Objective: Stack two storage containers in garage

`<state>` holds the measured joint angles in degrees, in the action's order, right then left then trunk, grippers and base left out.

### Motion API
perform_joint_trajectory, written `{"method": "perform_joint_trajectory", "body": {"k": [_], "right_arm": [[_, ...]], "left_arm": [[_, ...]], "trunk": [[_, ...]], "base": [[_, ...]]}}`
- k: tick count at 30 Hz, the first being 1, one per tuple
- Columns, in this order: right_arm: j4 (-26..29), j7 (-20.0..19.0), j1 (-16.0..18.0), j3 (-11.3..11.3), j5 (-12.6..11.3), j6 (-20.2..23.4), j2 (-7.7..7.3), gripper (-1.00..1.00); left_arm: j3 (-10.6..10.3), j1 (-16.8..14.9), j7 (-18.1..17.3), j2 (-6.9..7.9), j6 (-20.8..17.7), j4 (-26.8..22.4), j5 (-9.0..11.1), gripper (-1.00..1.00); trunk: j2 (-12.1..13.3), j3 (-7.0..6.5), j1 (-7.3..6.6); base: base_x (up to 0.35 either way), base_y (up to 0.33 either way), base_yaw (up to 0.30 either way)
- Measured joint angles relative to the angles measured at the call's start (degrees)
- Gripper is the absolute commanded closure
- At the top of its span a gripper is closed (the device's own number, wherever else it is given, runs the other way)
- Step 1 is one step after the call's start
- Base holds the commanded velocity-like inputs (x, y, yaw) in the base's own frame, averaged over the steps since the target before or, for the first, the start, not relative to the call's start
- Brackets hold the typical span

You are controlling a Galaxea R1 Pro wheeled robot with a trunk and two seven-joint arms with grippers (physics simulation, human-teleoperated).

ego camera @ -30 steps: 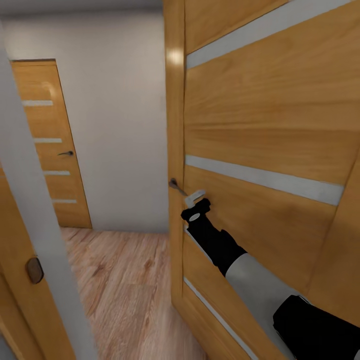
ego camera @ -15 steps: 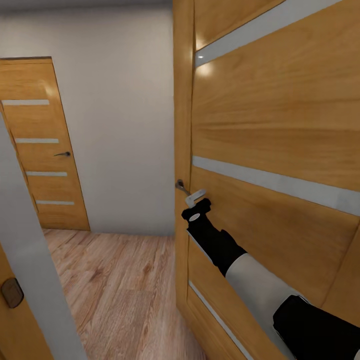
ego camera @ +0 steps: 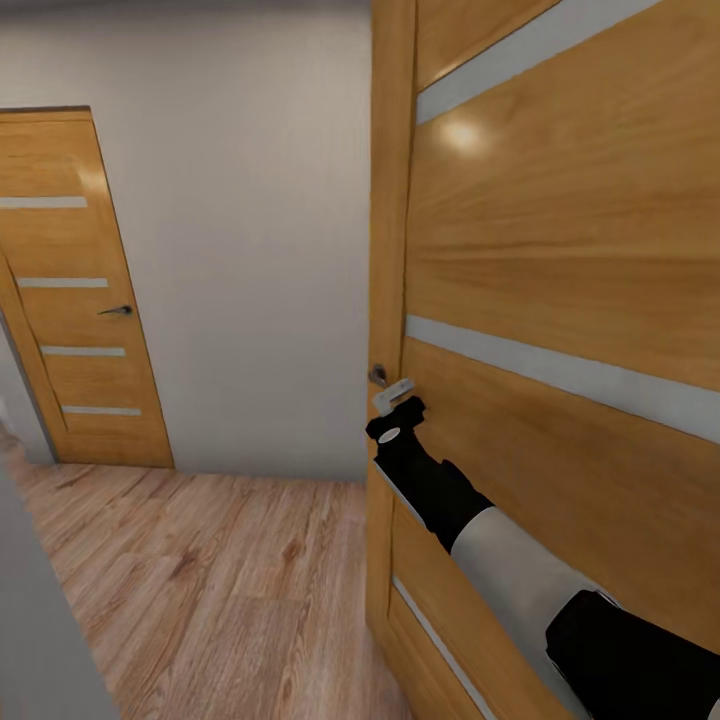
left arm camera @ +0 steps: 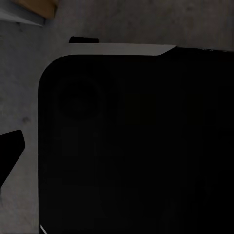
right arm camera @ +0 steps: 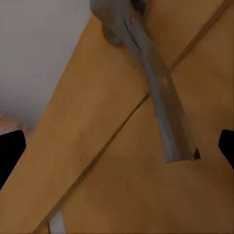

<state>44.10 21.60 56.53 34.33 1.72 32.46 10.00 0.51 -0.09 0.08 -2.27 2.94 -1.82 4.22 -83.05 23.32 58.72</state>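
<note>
A large black rounded panel (left arm camera: 131,146) with a pale edge sits over mottled grey floor (left arm camera: 19,97).

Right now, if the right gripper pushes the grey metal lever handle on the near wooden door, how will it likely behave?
The grey metal lever handle looks stiff and smooth, so fingers may slip along it. It is fixed at one end, so it should probably pivot, not slide. The honey-coloured wooden door stands ajar and looks heavy; it may swing slowly when the right gripper pushes.
</note>
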Motion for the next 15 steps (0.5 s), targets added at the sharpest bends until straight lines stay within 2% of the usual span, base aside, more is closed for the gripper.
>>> {"method": "perform_joint_trajectory", "body": {"k": [11,15], "right_arm": [[0.02,0.46,0.01,0.08,0.14,0.3,0.0,-1.0],[0.04,0.43,0.02,0.16,-0.17,0.3,0.0,-1.0]], "left_arm": [[0.07,-0.01,0.08,-0.06,0.0,0.01,0.0,-1.0],[0.07,-0.01,0.08,-0.04,-0.01,0.01,0.02,-1.0]], "trunk": [[0.0,-0.01,0.01],[0.0,-0.01,0.01]], "base": [[0.01,0.0,0.0],[0.0,-0.217,0.0]]}}
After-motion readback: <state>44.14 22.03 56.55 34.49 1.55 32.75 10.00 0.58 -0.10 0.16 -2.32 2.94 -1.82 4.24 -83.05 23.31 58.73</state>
